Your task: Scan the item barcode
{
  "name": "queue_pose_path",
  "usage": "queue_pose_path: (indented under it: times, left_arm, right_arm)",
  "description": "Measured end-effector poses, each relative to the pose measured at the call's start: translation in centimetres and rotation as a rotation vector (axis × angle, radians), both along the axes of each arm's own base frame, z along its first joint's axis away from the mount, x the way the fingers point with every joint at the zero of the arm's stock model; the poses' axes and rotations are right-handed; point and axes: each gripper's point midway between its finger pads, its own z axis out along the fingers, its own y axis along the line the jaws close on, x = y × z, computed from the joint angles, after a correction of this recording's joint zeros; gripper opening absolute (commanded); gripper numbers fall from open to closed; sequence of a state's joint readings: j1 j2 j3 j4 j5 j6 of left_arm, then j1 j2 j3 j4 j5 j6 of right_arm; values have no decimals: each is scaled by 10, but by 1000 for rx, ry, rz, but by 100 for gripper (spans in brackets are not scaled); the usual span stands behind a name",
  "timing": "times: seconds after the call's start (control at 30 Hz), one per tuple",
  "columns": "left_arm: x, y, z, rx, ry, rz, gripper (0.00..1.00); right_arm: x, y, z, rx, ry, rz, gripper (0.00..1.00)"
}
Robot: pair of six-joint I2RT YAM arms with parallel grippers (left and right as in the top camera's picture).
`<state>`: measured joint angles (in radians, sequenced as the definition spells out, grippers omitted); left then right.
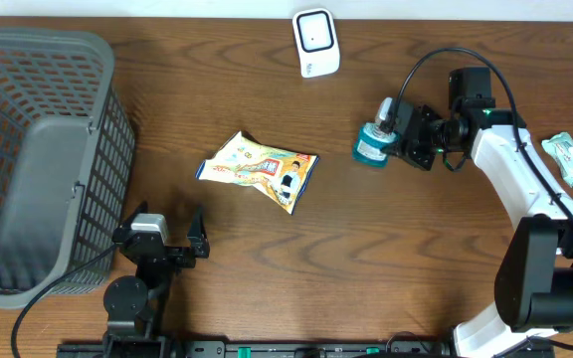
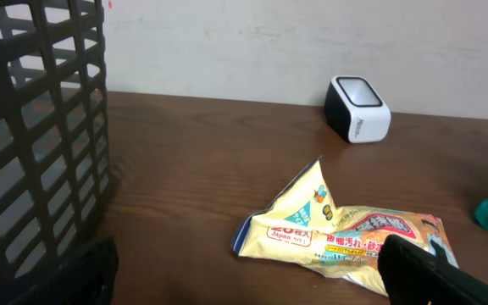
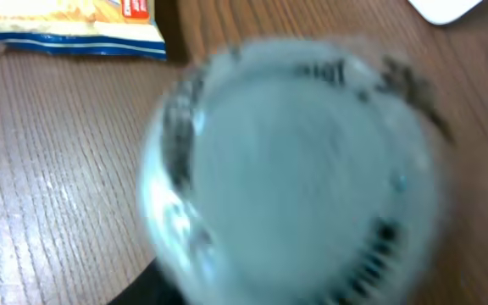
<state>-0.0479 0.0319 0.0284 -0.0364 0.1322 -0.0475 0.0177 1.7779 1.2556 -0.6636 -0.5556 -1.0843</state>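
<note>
A small teal bottle (image 1: pixel 370 146) with a white cap lies tilted right of the table's middle, and my right gripper (image 1: pixel 394 132) is closing around its cap end. In the right wrist view the bottle (image 3: pixel 295 169) fills the frame as a blur and hides the fingers. The white barcode scanner (image 1: pixel 315 42) stands at the far edge, with its window also showing in the left wrist view (image 2: pixel 358 108). My left gripper (image 1: pixel 164 231) is held raised near the front edge, open and holding nothing. One dark finger (image 2: pixel 435 271) overlaps the near edge of the snack bag.
A yellow snack bag (image 1: pixel 262 169) lies flat mid-table, just ahead of the left gripper (image 2: pixel 346 233). A large grey mesh basket (image 1: pixel 43 159) takes up the left side. Small packets (image 1: pixel 570 157) sit at the right edge.
</note>
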Motion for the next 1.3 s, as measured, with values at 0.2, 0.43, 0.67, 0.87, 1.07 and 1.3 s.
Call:
queue_pose_path:
  times: [0.2,0.43,0.67,0.87,1.07,1.3]
  left_arm:
    - [0,0,0,0,0,0,98]
    - [0,0,0,0,0,0,98]
    - [0,0,0,0,0,0,98]
    - [0,0,0,0,0,0,98]
    - [0,0,0,0,0,0,98]
    - [0,0,0,0,0,0,98]
  right_arm:
    - [0,1,1,16,16,-24,40]
    - [5,2,4,50,33,-80,99]
    - [15,3,8,97,50,-174,99]
    - [15,3,8,129,102,-246,99]
    - [13,10,17,183,124,-259,99]
    - [13,29,22,199,103,-213,99]
